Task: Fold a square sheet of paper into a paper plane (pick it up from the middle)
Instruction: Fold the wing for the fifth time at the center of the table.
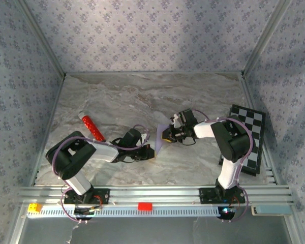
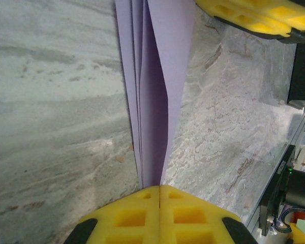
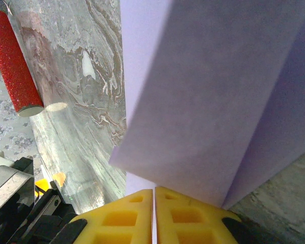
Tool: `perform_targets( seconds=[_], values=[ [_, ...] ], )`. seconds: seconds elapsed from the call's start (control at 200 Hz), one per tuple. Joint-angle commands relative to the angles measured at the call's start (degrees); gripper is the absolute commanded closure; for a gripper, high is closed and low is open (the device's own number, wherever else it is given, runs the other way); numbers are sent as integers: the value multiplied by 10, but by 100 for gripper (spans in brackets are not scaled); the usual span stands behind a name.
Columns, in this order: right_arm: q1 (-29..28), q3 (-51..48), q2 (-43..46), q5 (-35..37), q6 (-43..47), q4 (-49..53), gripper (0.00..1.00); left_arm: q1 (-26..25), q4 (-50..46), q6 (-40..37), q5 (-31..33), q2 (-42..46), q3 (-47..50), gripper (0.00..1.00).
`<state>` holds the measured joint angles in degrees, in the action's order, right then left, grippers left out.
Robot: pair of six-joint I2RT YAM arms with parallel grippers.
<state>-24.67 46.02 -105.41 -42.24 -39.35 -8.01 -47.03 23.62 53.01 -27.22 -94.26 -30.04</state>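
Work surface: a marbled table [image 1: 193, 96] inside wallpapered walls, with a checkered board [image 1: 246, 137] on its right side. The sheet of paper [image 2: 155, 91] is left of the checkered board, well apart from it, folded into long lilac layers and held between my two claws. I judge it very light, limp across its panels, stiffer along the creases, and easily crumpled. Grip it where the layers stack at a crease, not on a single flap. My left claw [image 2: 159, 189] is fully closed on one narrow end. My right claw [image 3: 153, 192] is pinched tight on the opposite edge, nearer the checkered board.
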Motion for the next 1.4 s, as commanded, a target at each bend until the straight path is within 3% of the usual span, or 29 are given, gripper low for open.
perform_targets(
  seconds=[0.0, 0.185, 0.265, 0.51, 0.72, 0.88, 1.094, 1.394],
  values=[
    [3, -17, -25, 73, 12, 58, 88, -9, -71, -12, -14, 0, 17, 100],
    [3, -17, -25, 72, 12, 58, 88, -11, -97, -19, -4, 9, 12, 82],
    [3, -17, -25, 72, 12, 59, 88, -13, -106, -25, -2, 8, 8, 83],
    [2, -17, -25, 73, 12, 62, 88, -18, -120, -32, 6, -4, -1, 100],
    [3, -17, -24, 75, 12, 62, 88, -19, -122, -30, 9, 11, 1, 100],
    [3, -16, -24, 74, 10, 61, 88, -19, -135, -23, 17, 55, -3, 85],
    [4, -17, -24, 74, 8, 60, 88, -18, -143, -7, 64, 113, -34, 84],
    [5, -16, -24, 73, 7, 61, 88, -14, -113, -11, 23, -2, -156, 90]
  ],
)
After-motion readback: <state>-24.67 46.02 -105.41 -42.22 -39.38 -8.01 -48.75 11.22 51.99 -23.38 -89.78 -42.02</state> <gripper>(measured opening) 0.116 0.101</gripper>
